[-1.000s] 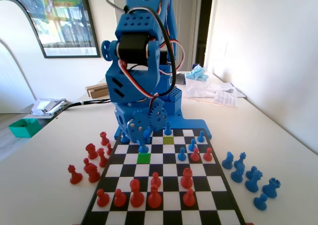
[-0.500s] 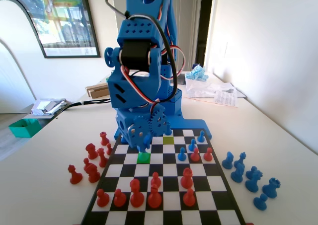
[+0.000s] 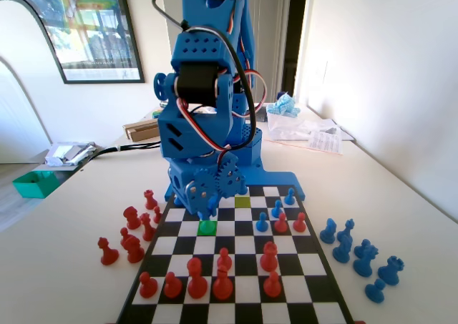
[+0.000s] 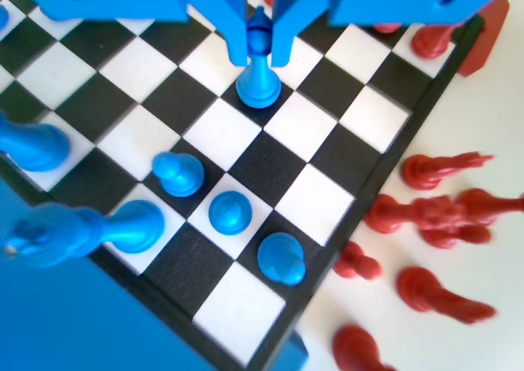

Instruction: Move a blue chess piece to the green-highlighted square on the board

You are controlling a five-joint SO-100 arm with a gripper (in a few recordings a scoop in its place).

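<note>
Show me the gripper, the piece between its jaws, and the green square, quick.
gripper (image 4: 259,58), wrist view: midway between the fingertips.
blue chess piece (image 4: 258,83), wrist view: its slim body above the base.
green-highlighted square (image 3: 207,228), fixed view: the square's centre.

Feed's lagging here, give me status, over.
Fingers closed on blue chess piece, at its head. Piece low at the board, just behind the green-highlighted square in fixed view. Square itself bare, other pieces stand apart.
</note>
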